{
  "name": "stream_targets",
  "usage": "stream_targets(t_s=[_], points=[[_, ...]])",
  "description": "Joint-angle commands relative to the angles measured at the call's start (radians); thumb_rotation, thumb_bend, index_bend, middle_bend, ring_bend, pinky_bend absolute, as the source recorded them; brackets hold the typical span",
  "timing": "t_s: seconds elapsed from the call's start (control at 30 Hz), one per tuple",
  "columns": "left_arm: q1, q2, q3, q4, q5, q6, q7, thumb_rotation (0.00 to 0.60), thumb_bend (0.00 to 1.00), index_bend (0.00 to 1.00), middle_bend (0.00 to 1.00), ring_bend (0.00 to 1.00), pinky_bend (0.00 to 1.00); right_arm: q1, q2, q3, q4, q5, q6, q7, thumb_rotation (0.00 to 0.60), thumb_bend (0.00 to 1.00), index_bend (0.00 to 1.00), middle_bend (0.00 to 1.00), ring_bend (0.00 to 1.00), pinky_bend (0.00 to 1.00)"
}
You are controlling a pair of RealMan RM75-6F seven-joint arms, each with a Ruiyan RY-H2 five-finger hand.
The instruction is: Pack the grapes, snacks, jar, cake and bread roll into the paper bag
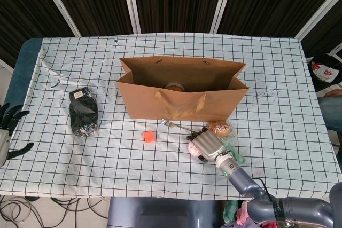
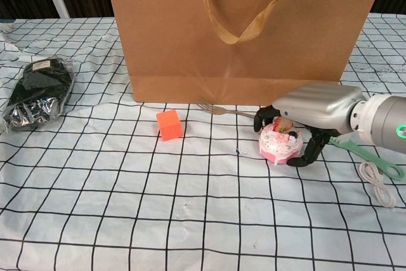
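Observation:
The brown paper bag (image 1: 181, 97) stands open mid-table, with the jar (image 1: 174, 86) inside it. In front of the bag, the pink cake (image 2: 280, 145) rests on the cloth. My right hand (image 2: 314, 107) arches over it, fingers curled behind its top and thumb against its right side. The bread roll (image 1: 219, 128) lies just beyond the hand, near the bag. A dark plastic packet (image 1: 84, 112) lies to the left of the bag. My left hand (image 1: 8, 132) hangs off the table's left edge, fingers apart and empty.
An orange cube (image 2: 169, 124) and a fork (image 2: 219, 110) lie in front of the bag. A green brush (image 2: 365, 152) and a white cord (image 2: 375, 182) sit beside my right wrist. The bag's handle (image 2: 244, 4) hangs down its front face.

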Motion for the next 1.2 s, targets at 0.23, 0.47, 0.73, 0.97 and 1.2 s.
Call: stream_targets(t_s=[0.23,0.47,0.73,0.97,1.2], points=[[0.001,0.002,-0.003,-0.002,-0.003,-0.004,-0.001,0.600,0.09,0.22,0.12,0.00,0.00,-0.008,0.019,0.007,-0.013,-0.020,0.029,0.045,0.600,0.35,0.31,0.38,0.44,0.25],[0.003,0.002,-0.009,-0.002,-0.007,-0.003,-0.002,0.600,0.09,0.22,0.12,0.00,0.00,-0.063,0.145,0.041,-0.172,-0.106,0.160,0.112,0.600,0.35,0.31,0.38,0.44,0.25],[0.007,0.000,-0.012,-0.005,-0.005,0.002,0.001,0.600,0.09,0.22,0.11,0.00,0.00,-0.206,0.387,0.052,-0.419,-0.317,0.419,0.197,0.600,0.34,0.32,0.39,0.44,0.25],[0.010,0.000,-0.010,-0.008,0.002,0.005,0.003,0.600,0.09,0.22,0.11,0.00,0.00,-0.288,0.548,0.085,-0.505,-0.374,0.554,0.218,0.600,0.34,0.33,0.38,0.44,0.25],[0.013,0.001,-0.011,-0.012,0.004,0.006,0.001,0.600,0.09,0.22,0.11,0.00,0.00,-0.265,0.631,0.233,-0.494,-0.326,0.623,0.291,0.600,0.33,0.33,0.38,0.44,0.26]])
